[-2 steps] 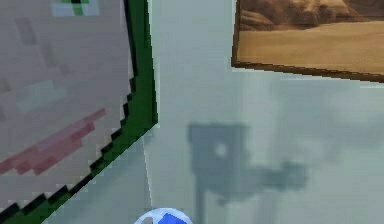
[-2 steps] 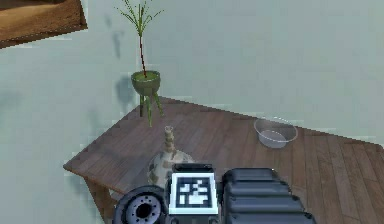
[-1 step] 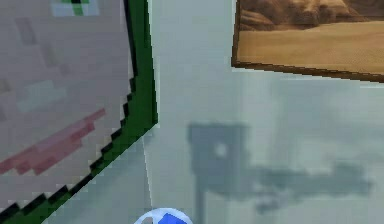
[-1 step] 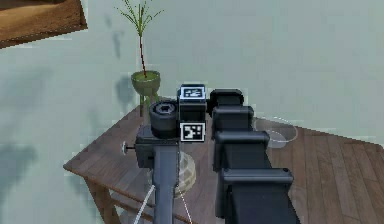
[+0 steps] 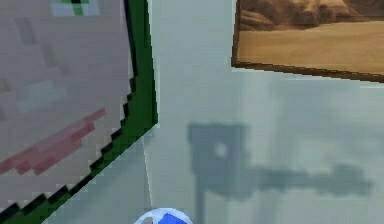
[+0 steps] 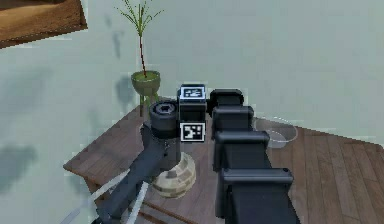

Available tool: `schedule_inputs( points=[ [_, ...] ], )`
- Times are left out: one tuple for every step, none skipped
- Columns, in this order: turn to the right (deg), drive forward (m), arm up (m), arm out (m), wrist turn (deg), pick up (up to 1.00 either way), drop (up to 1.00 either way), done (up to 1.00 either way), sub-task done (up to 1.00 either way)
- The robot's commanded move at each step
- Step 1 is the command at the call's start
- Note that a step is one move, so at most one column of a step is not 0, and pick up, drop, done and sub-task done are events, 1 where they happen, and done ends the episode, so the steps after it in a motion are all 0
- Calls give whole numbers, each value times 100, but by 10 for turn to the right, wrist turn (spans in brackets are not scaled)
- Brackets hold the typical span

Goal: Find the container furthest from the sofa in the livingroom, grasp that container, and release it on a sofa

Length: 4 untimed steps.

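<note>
In the arm side view the dark arm (image 6: pixel 245 160) reaches out over a wooden table (image 6: pixel 105 150). Its gripper (image 6: pixel 125 190) stretches down toward the picture's lower left, past the two white marker squares (image 6: pixel 192 112). A round, pale, patterned pot-like container (image 6: pixel 180 176) stands on the table right beside the gripper's body. I cannot tell whether the gripper holds anything. A clear glass bowl (image 6: pixel 276 133) sits on the table on the other side of the arm.
A thin plant in a green pot (image 6: pixel 147 82) stands at the table's far corner against the pale wall. Framed pictures hang on the walls (image 6: pixel 40 22) (image 5: pixel 312 36), and a large green-framed one (image 5: pixel 62 100) is close ahead. A blue-and-white round thing (image 5: pixel 165 216) lies low.
</note>
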Motion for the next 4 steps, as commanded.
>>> schedule_inputs(
  points=[
    [0,0,0,0,450,0,0,0,0],
    [0,0,0,0,450,0,0,0,0],
    [0,0,0,0,330,0,0,0,0],
    [0,0,-28,0,0,0,0,0,0]
  ],
)
